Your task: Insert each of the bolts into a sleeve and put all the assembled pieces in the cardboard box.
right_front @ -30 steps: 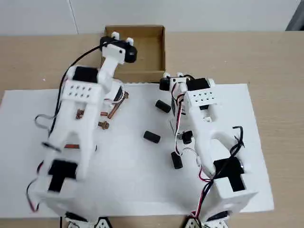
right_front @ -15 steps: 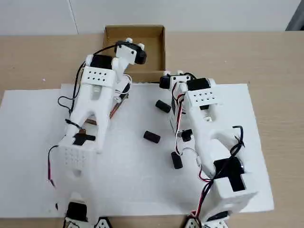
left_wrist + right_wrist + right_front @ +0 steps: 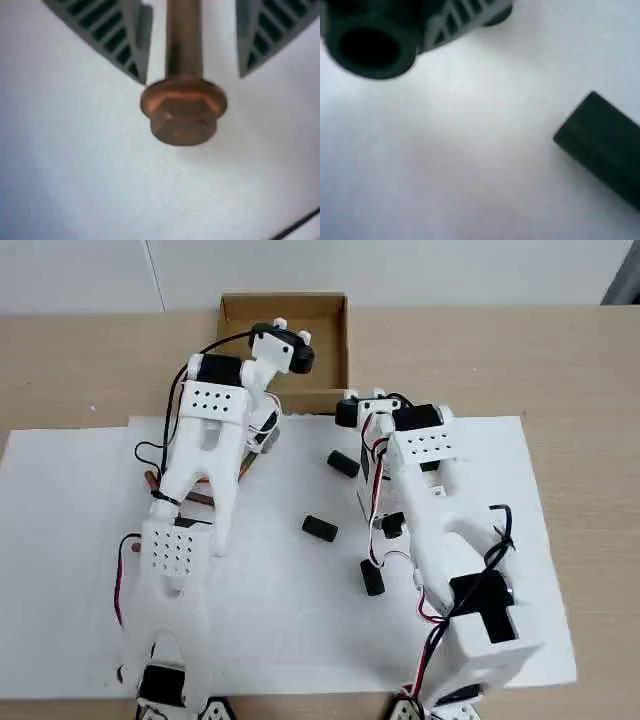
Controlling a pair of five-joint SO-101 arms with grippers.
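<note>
The left claw (image 3: 192,71) is spread, with a copper bolt (image 3: 183,112) lying between its fingers and apart from both; the shank is cut off at the top edge. The right claw (image 3: 360,412) pinches a black sleeve (image 3: 367,47) at upper left, its far finger hidden. A second sleeve (image 3: 602,145) runs off the right edge. The left arm partly covers the cardboard box (image 3: 284,300), top centre.

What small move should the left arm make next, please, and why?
Probably close the left claw on the copper hex-head bolt. Its shaft lies between the open grey fingers with gaps either side, on the white sheet, not yet gripped.
</note>
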